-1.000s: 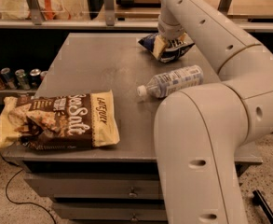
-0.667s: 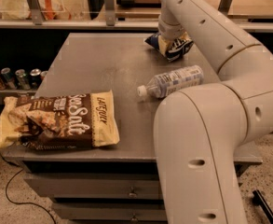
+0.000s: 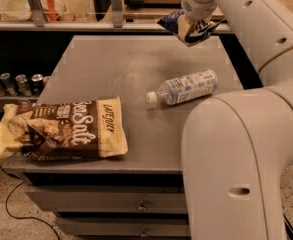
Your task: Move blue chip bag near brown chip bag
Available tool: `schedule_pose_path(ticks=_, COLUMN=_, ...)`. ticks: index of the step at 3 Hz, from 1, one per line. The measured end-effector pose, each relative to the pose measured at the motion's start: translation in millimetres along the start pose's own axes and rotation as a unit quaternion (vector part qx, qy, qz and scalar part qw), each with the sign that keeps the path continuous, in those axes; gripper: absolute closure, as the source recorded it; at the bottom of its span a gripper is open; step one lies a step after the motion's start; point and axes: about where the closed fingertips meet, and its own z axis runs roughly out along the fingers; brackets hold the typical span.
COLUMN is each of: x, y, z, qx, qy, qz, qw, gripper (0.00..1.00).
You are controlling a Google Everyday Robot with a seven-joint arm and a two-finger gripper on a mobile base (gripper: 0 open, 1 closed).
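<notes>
The blue chip bag (image 3: 185, 28) is held in the air by the gripper (image 3: 196, 18), its fingers closed on it, at the upper right over the far edge of the table (image 3: 111, 64). The brown chip bag (image 3: 61, 130) is laid at the lower left edge. Bare tabletop is seen between them, and a bottle (image 3: 186, 88) is laid at mid-right.

The pincer (image 3: 195, 15) grips the blue chip bag (image 3: 188, 28) above the far edge of the counter (image 3: 111, 64), at 1 o'clock. The brown chip bag (image 3: 61, 130) lies flat at 8 o'clock, well apart. A clear bottle (image 3: 186, 87) lies on its side toward 3 o'clock.
</notes>
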Motion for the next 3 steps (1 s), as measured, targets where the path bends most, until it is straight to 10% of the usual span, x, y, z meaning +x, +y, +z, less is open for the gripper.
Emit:
schedule_pose_path(ticks=1, x=-9.9, y=7.7, z=-36.1, qx=-0.041, qy=-0.054, qz=-0.046, qw=0.9967, gripper=1.00)
schedule_pose_path(ticks=3, x=-10.2, y=16.6, z=-28.9, qx=-0.051, qy=-0.054, qz=-0.074, qw=0.9945, gripper=1.00)
